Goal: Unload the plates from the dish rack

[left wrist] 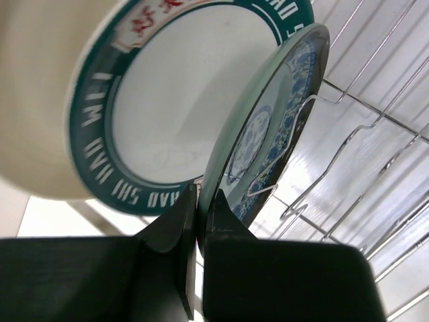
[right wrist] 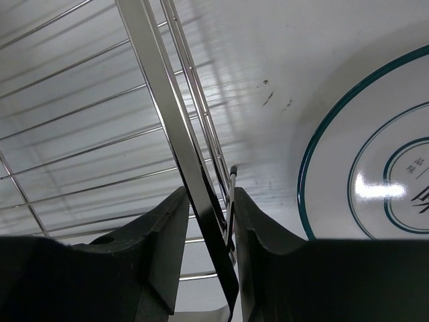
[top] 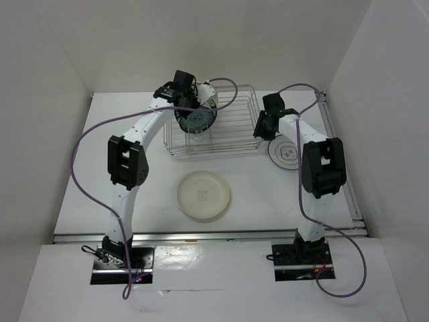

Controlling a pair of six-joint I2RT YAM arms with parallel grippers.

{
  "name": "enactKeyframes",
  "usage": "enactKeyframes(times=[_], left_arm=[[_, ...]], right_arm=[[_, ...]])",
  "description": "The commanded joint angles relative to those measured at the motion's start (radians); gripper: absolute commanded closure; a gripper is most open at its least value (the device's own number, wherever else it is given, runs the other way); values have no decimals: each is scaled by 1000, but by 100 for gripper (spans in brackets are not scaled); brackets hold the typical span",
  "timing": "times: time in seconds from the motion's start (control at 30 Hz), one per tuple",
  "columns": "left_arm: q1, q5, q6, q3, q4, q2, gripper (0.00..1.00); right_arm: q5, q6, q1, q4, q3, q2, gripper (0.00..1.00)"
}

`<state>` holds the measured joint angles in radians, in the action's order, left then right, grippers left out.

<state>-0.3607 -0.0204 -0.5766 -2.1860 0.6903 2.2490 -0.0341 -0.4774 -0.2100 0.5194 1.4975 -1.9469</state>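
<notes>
The dish rack [top: 231, 137] stands at the back middle of the table. My left gripper [top: 188, 106] is over its left end, shut on the rim of a small blue-patterned plate [left wrist: 285, 114] that stands in a V slot. Right behind it stands a white plate with a dark blue-green rim [left wrist: 174, 100], and a cream plate [left wrist: 37, 107] beyond that. My right gripper [right wrist: 211, 191] is closing around the rack's right side rail [right wrist: 175, 141]; it also shows in the top view [top: 261, 131]. A tan plate [top: 204, 195] lies flat on the table in front of the rack.
A white plate with thin teal rings [top: 285, 153] lies flat on the table right of the rack, close beside my right gripper; it also shows in the right wrist view [right wrist: 375, 168]. White walls enclose the table on three sides.
</notes>
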Motion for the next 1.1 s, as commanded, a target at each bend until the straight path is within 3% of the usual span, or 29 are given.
enactKeyframes(times=[0.0, 0.23, 0.63, 0.67, 0.77, 0.87, 1.07], left_arm=[[-4, -3, 162, -20, -24, -149, 100], [-4, -62, 250, -64, 3, -259, 100], [-4, -275, 391, -115, 106, -269, 100], [-4, -295, 402, -104, 106, -279, 100], [-4, -361, 434, -93, 130, -279, 100], [-4, -436, 443, -93, 162, -279, 100], [-4, -631, 443, -93, 251, -260, 100]], right_arm=[[135, -33, -29, 7, 21, 46, 61], [154, -43, -29, -4, 21, 74, 61], [269, -135, -29, -32, -86, 178, 63], [279, -135, -40, -32, -86, 204, 61], [196, -109, -40, 12, -100, 258, 34], [100, -37, -40, 89, -74, 308, 16], [134, 114, -40, -36, -187, 558, 9]])
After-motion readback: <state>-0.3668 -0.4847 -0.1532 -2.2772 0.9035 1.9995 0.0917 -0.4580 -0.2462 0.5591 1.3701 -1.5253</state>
